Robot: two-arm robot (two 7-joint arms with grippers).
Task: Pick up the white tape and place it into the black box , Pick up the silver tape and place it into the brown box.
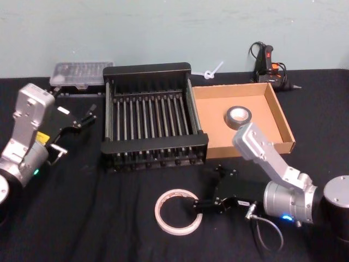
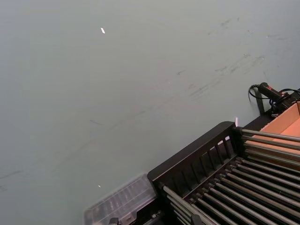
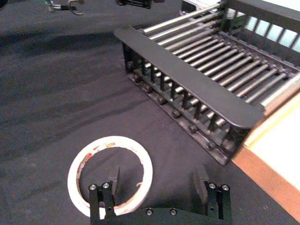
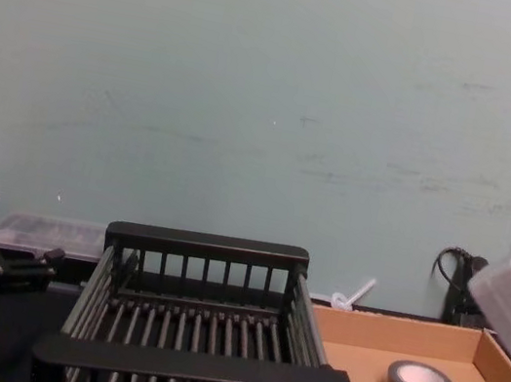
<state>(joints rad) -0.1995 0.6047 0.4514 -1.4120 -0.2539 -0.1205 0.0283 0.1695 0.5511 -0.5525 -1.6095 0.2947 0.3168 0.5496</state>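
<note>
The white tape [image 1: 178,211] lies flat on the black table near the front, in front of the black box [image 1: 147,70]. My right gripper [image 1: 208,188] is open just above the table at the ring's right side. In the right wrist view one finger [image 3: 114,180] stands over the white tape [image 3: 110,173] at its inner edge, and the other is well outside it. The silver tape [image 1: 238,116] lies flat in the brown box [image 1: 281,117], right of the black box. My left gripper [image 1: 76,132] hangs open and empty left of the black box.
A clear plastic case [image 1: 82,73] sits at the back left left of the black box. A glue gun [image 1: 267,63] with its cord and a small white piece [image 1: 212,71] lie at the back right. The wall stands right behind the table.
</note>
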